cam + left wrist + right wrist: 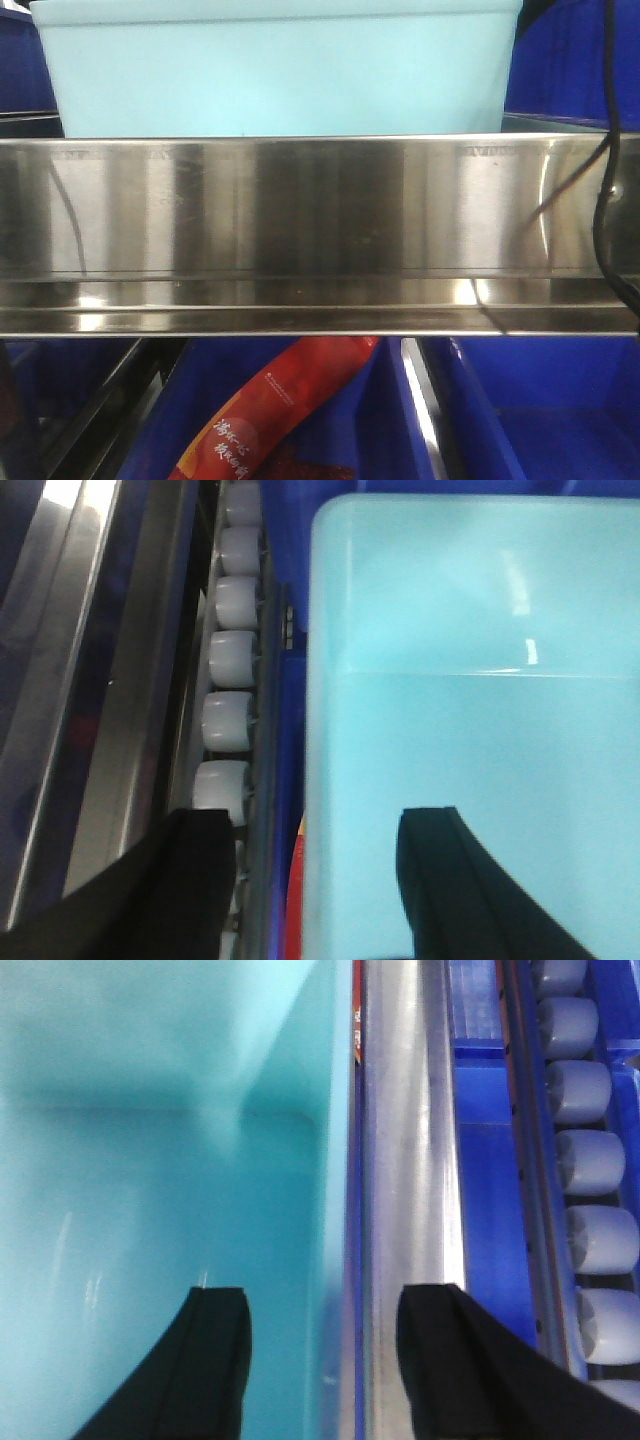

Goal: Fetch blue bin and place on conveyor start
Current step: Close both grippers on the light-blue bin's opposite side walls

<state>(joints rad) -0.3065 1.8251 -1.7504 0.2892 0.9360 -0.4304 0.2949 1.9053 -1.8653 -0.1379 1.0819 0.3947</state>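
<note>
Blue bin [280, 70]: top of frame, behind steel shelf rail [320, 210].
Left claw [315, 820]: spread wide, straddling bin wall.
Right claw [322, 1295]: spread wide, straddling opposite wall.

Plenty of room inside the light turquoise plastic tub [150, 1210], tight outside it: dark blue crate wall [285, 730] and white plastic rollers [230, 660] crowd the left side, shiny steel rail [410, 1160] hugs the right, black cable [608, 60] hangs out front
</note>
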